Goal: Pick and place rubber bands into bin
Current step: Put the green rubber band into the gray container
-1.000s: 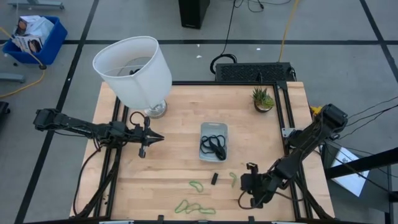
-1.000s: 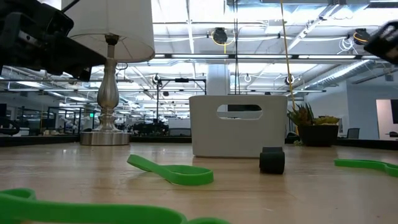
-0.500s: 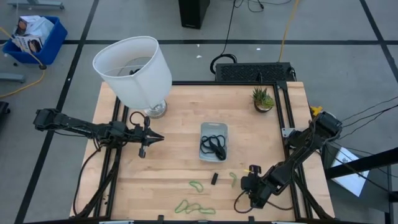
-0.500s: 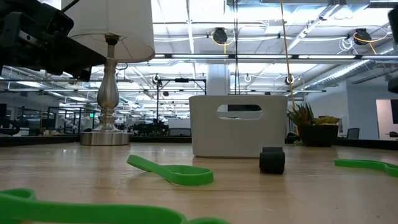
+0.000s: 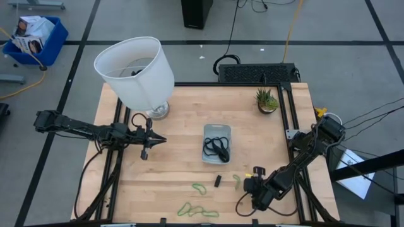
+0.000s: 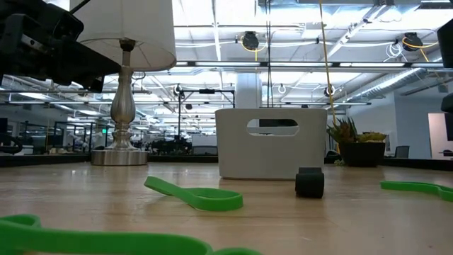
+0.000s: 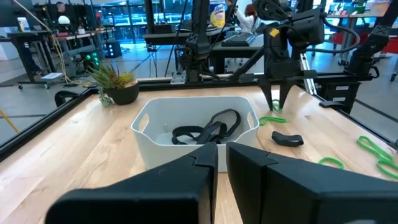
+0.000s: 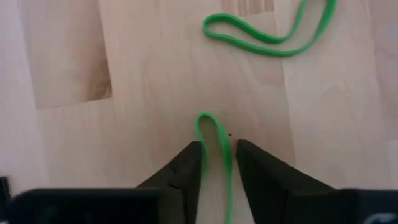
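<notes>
My right gripper (image 8: 217, 149) points down at the near right of the table (image 5: 247, 186), closing on one end of a light green rubber band (image 8: 211, 127). It also shows in the left wrist view (image 7: 277, 106). A second green band (image 8: 267, 37) lies beyond it. More green bands (image 5: 199, 187) (image 5: 197, 210) lie flat near the near edge. Black bands (image 5: 216, 148) lie in the whitish-grey bin (image 5: 216, 131) at the table's middle. My left gripper (image 5: 163, 139) is shut and empty, left of the bin. My right gripper has the green band's looped end (image 8: 200, 134) between its two fingers, which stand close on either side of the two strands. The fingers come from above, pointing down, and lie along the band. The band lies flat on the table.
A small black block (image 5: 217, 181) lies between the green bands. A white-shaded lamp (image 5: 136, 72) stands at the far left, a potted plant (image 5: 267, 99) at the far right. A dark cable loop (image 5: 242, 205) hangs by my right arm.
My right gripper has come down and gone a little toward the table's near edge, at the green band on the near right. The bands, the block and the bin lie as before.
</notes>
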